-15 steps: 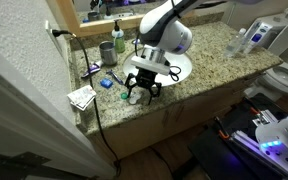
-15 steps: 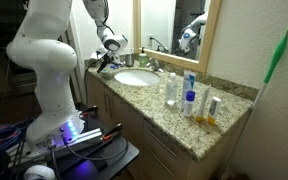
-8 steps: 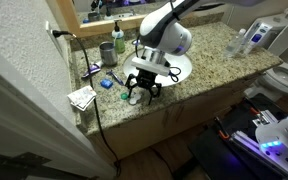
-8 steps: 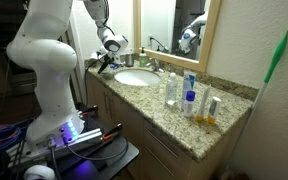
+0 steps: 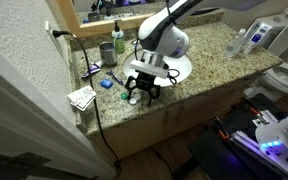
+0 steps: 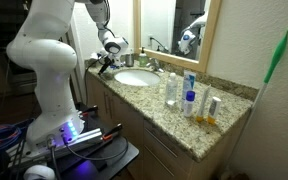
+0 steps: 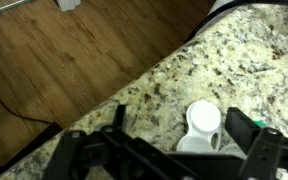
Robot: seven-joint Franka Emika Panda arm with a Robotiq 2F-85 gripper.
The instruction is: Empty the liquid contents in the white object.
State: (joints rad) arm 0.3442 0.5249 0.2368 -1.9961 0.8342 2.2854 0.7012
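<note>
The white object (image 7: 202, 120) is a tiny white plastic contact lens case with one well open. It lies on the speckled granite counter (image 7: 184, 70) near the front edge. In the wrist view my gripper (image 7: 184, 132) is open, with one finger on each side of the container and a gap on both sides. In both exterior views the gripper (image 5: 141, 92) (image 6: 106, 62) points down at the counter just beside the sink, and in one of them the container shows beside it. I cannot see any liquid.
The white oval sink basin (image 5: 180, 68) (image 6: 134, 78) is right beside the gripper. A metal cup (image 5: 106, 50), a dark dispenser (image 5: 119, 38), a blue piece (image 5: 106, 83) and papers (image 5: 82, 97) lie toward the wall. Several bottles (image 6: 189, 95) stand beyond the sink. The wooden floor (image 7: 64, 60) lies below the counter edge.
</note>
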